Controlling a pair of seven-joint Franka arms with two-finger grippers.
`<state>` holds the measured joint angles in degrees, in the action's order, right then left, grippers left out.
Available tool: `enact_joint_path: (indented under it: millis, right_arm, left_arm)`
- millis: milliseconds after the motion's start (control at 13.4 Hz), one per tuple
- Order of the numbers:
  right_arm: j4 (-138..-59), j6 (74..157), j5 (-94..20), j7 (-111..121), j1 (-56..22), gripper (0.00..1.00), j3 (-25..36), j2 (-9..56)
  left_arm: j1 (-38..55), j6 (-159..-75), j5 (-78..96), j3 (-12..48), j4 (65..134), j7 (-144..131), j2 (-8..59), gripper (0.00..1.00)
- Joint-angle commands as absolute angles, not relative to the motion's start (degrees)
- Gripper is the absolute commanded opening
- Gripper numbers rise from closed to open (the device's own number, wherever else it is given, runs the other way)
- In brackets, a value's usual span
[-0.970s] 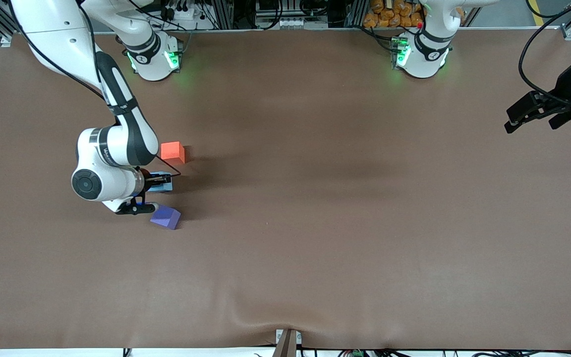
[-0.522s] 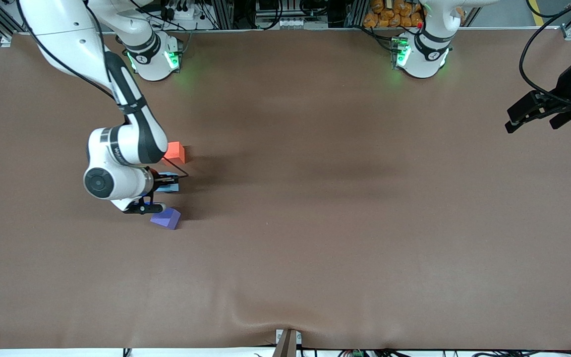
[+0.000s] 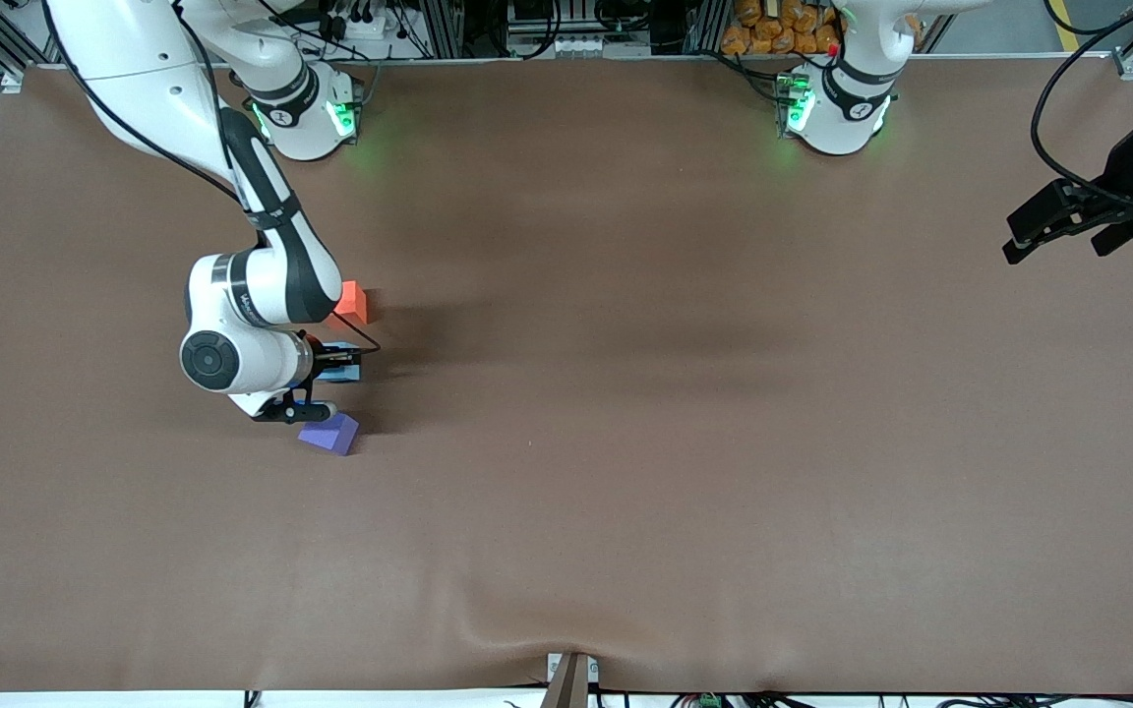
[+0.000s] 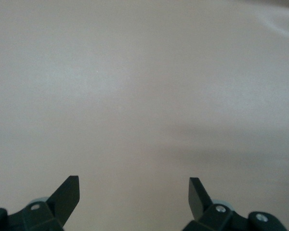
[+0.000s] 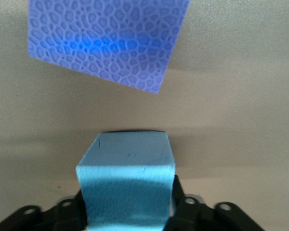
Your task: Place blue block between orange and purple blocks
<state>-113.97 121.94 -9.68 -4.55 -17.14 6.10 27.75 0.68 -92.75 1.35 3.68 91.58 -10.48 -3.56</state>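
My right gripper [image 3: 335, 366] is opening around the sky-blue block [image 3: 338, 371], low over the table between the orange block [image 3: 351, 301] and the purple block [image 3: 329, 433]. In the right wrist view the blue block [image 5: 127, 185] fills the space between the fingers and the purple block [image 5: 106, 41] lies just ahead of it. The orange block is partly hidden by the right arm's wrist. My left gripper [image 3: 1058, 228] is open and empty, waiting above the left arm's end of the table; its fingertips [image 4: 70, 192] show over bare table.
The brown table cover [image 3: 626, 393] has a raised wrinkle [image 3: 527, 629] near its front edge. The arm bases [image 3: 306, 118] stand along the table's back edge.
My right arm has shifted slightly toward the left arm's end of the table, carrying the blue block with it and covering more of the orange block. The left arm has not moved.
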Motion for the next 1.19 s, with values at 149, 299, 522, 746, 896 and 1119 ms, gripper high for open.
enact_joint_path:
  millis: [149, 299, 522, 746, 896, 1119]
  right_arm:
    - [-114.3, 119.1, -9.8, -4.7, -15.7, 1.00, 6.2, 20.5]
    - [-112.7, 117.6, -9.7, -4.7, -14.3, 1.00, 6.4, 16.6]
    - [-106.6, 109.5, -8.9, -2.9, -10.3, 1.00, 6.5, 11.6]
    - [-97.9, 98.8, -5.5, 1.9, -7.3, 1.00, 6.5, 8.4]
    - [-91.4, 91.2, -4.8, 2.0, -6.1, 1.00, 6.5, 7.6]
    - [-83.0, 82.5, -2.6, 3.5, -4.2, 1.00, 6.3, 7.2]
  left_arm:
    - [0.2, -91.5, 2.1, 3.8, 90.7, -9.7, -3.9, 1.00]
    - [0.1, -91.4, 2.1, 3.9, 90.8, -9.7, -4.0, 1.00]
    - [-0.1, -91.3, 2.0, 3.9, 90.9, -9.8, -3.9, 1.00]
    - [-0.2, -91.4, 1.9, 4.0, 90.7, -9.8, -3.4, 1.00]
    - [-0.2, -91.4, 2.0, 3.9, 90.6, -9.7, -3.5, 1.00]
    - [-0.2, -91.4, 2.0, 3.9, 90.6, -9.7, -3.6, 1.00]
